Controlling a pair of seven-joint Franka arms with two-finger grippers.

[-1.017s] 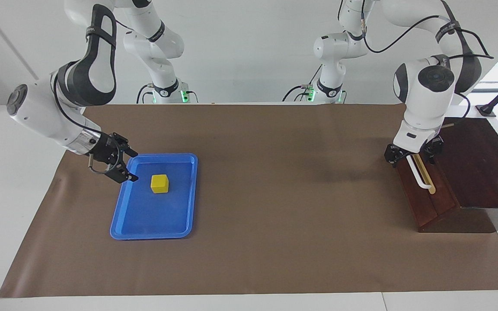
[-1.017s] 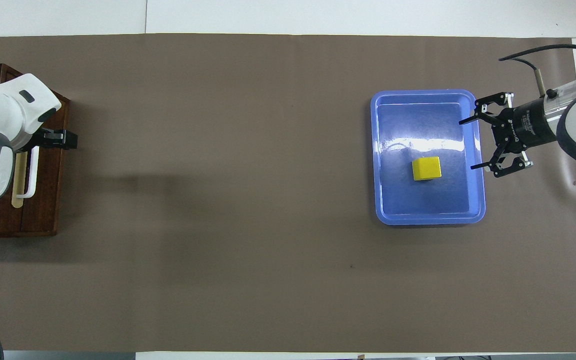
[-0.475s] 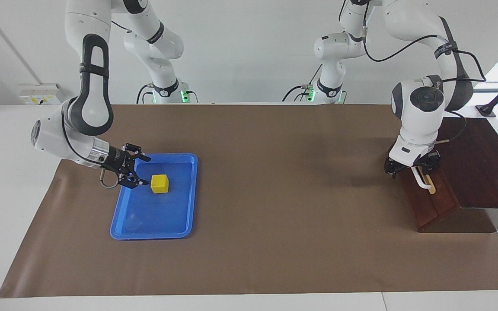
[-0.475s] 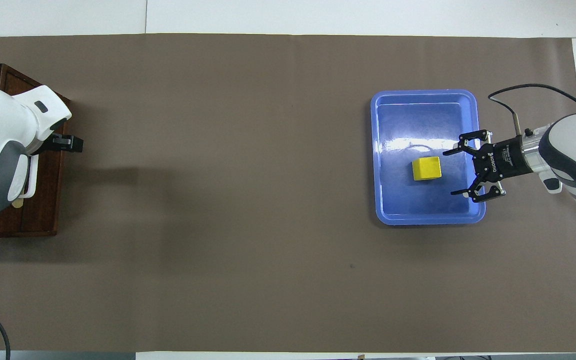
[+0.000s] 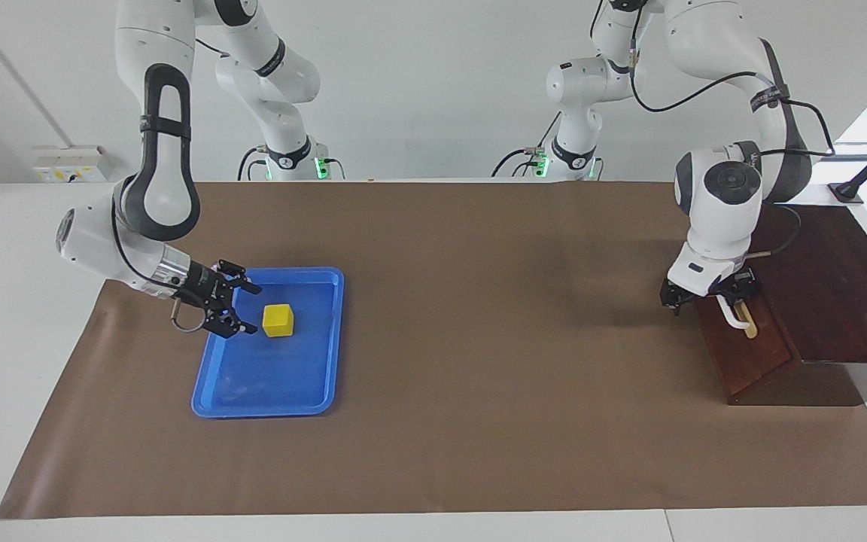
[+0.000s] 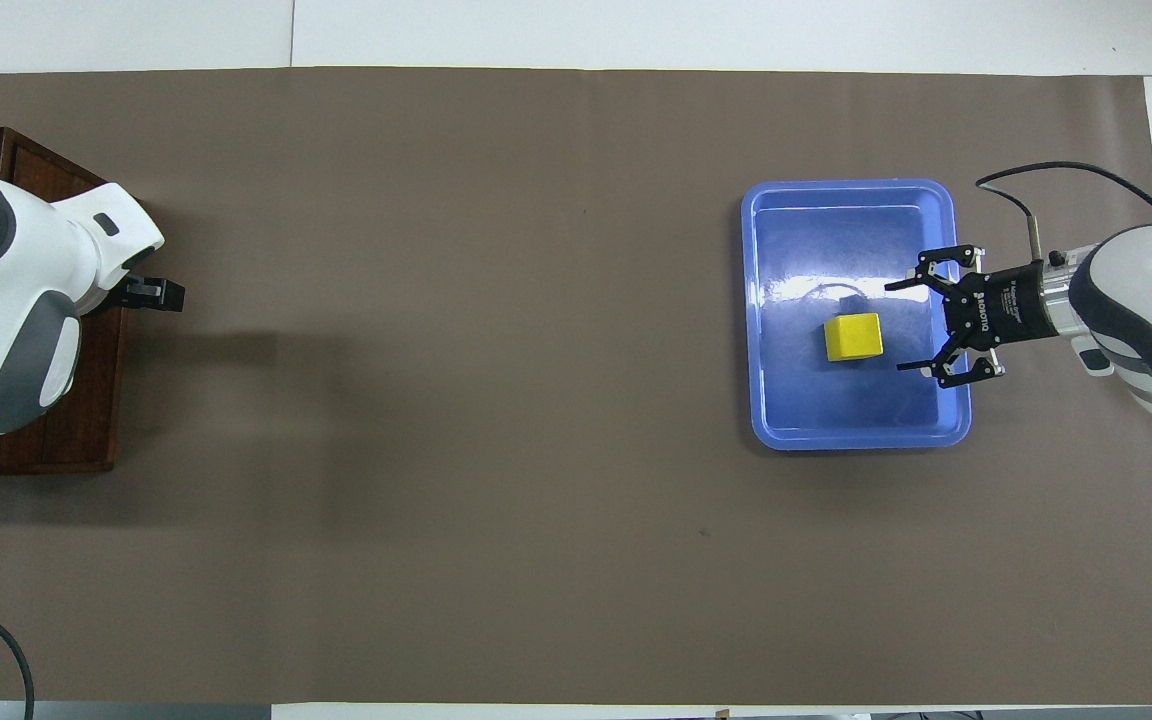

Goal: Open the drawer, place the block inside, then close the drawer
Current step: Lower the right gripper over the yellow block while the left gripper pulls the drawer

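The yellow block lies in the blue tray toward the right arm's end of the table; it also shows in the overhead view. My right gripper is open and low over the tray, right beside the block, with its fingers pointing at it. The dark wooden drawer is at the left arm's end, and no pale interior shows. My left gripper is at the upper end of the white handle. In the overhead view the left arm hides the handle.
The blue tray has a raised rim around the block. The drawer's dark wooden cabinet stands at the table's edge. A brown mat covers the table between tray and drawer.
My right gripper has swung down over the tray's rim and come close beside the block, still open. My left arm has shifted slightly along the handle. The drawer has not moved.
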